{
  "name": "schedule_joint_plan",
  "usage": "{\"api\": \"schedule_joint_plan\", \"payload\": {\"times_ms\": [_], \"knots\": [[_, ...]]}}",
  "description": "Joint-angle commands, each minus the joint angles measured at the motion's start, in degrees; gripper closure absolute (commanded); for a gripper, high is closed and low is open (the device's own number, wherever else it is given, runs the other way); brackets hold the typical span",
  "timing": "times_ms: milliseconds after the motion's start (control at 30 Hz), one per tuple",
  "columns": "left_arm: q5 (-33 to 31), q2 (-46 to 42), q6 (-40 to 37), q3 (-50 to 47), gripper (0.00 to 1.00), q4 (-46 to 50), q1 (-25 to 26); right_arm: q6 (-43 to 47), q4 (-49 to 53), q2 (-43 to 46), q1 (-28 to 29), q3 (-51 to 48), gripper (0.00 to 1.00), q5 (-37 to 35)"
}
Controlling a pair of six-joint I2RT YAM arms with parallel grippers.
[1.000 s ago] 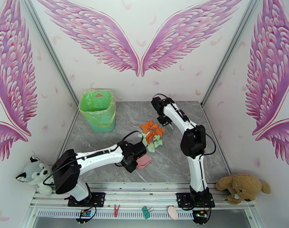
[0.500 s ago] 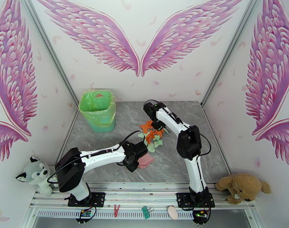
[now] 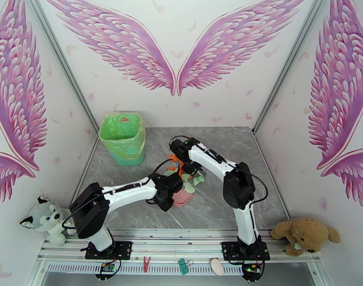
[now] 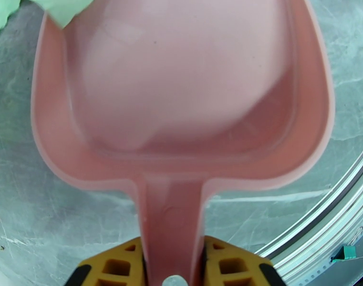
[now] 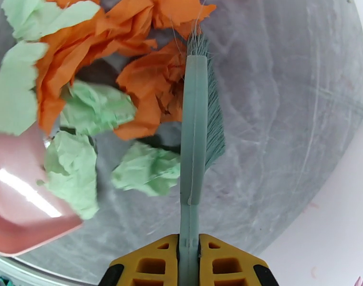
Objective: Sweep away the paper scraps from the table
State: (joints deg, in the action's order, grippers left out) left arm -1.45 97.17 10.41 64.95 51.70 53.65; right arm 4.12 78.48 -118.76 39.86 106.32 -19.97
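Just beyond the open lip of the pink dustpan (image 4: 181, 91), the paper scraps (image 5: 100, 91) lay heaped on the table (image 5: 286, 115), mint and orange pieces crowded together. One green piece overlapped a corner of the lip, and the pan's bowl was otherwise bare. On the side of the heap away from the dustpan stood the green hand brush (image 5: 196, 129), its long axis running straight out from the right gripper (image 5: 188, 263), whose fingers were clamped tight on its handle. The scraps thus lay between bristles and dustpan, and we judged that the coming stroke had to drag sideways to the brush's length, toward the dustpan. The left gripper (image 4: 174, 260) pinched the dustpan's handle between narrowly set fingers, with the handle pointing back at the wrist and the mouth facing the heap. We saw the right arm hooked over the heap with its wrist bent down. The left arm lay low and stretched out behind the dustpan, which appeared to rest on the table.
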Motion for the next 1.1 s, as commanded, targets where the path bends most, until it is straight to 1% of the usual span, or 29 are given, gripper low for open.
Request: {"api": "schedule_joint_plan", "payload": {"times_ms": [0,167,233,433,533,733,900,1067], "knots": [[0.9,1.2,-0.5,-0.2,1.00,-0.3,-0.6,-1.6,3.3,2.6,1.9,-2.3,1.00,8.1],[0.7,1.0,-0.2,-0.3,1.00,-0.9,-0.9,-3.5,4.0,8.0,2.8,-4.1,1.00,15.7],[0.6,1.0,0.0,-0.4,1.00,-1.3,-1.1,-4.2,4.1,10.5,3.0,-4.7,1.00,17.3],[0.5,0.2,1.2,-1.3,1.00,-2.0,-1.1,-5.5,4.2,18.1,2.7,-6.8,1.00,16.9],[0.1,-1.3,2.7,-2.3,1.00,-1.9,-1.1,-6.3,5.1,20.4,1.9,-6.1,1.00,14.8],[-0.4,-7.2,5.2,-5.0,1.00,-2.7,-0.9,-7.1,3.5,22.1,-2.9,-3.7,1.00,13.2],[-1.5,-11.4,6.8,-6.7,1.00,-3.7,-0.6,-7.6,1.2,21.8,-6.5,-1.6,1.00,12.2],[-6.6,-16.4,8.7,-6.8,1.00,-2.9,0.0,-8.0,-1.7,21.8,-8.5,-3.3,1.00,13.2]]}}
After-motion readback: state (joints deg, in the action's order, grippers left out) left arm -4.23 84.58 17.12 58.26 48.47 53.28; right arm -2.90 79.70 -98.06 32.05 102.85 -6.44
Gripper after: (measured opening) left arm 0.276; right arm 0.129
